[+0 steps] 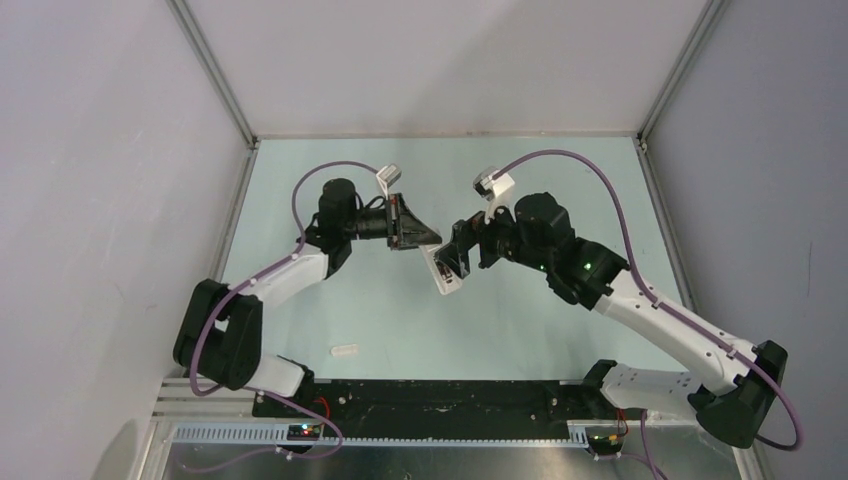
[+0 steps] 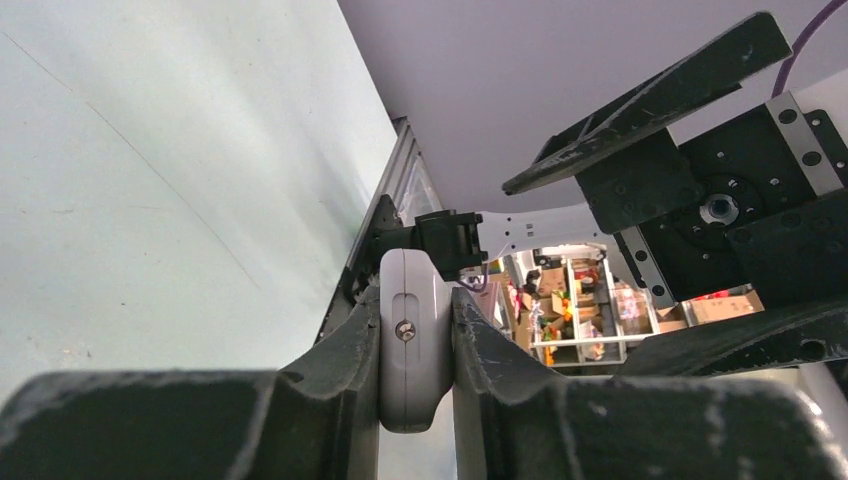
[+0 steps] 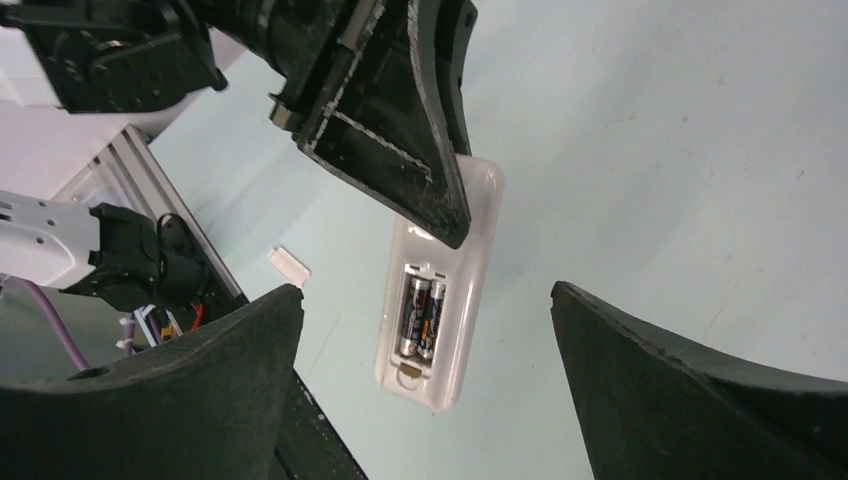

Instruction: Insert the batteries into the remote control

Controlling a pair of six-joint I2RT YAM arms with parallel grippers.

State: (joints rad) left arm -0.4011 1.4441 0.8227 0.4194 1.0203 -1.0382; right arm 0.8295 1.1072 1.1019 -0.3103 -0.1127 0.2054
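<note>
The pale green table point(image 1: 560, 180) carries both arms at its near edge, and they meet over its middle, at the remote control point(image 3: 468, 300). The left arm point(image 1: 290, 270) rises from its base and bends forward, so that its wrist lies almost level and points to the remote from the left. The right arm point(image 1: 650, 310) stretches in a long slope from its base, and its wrist turns down to the remote from the right.

The left gripper point(image 2: 415, 335) is pressed together on the remote and pinches its far end by the two broad faces. The right gripper point(image 3: 425, 292) is spread wide, one finger on each side of the remote and neither touching it.

The remote is tilted. Its long axis runs from the left gripper's fingertips toward the near edge of the table, and its back faces the right wrist. Its free end is clear of the table. The battery recess in that back is uncovered.

The small white cover strip point(image 1: 343, 350) lies flat on the table, well apart from the remote, on the side of the left arm's base.

The batteries point(image 3: 422, 318) are both in the recess, side by side, lying along the remote's long axis.
</note>
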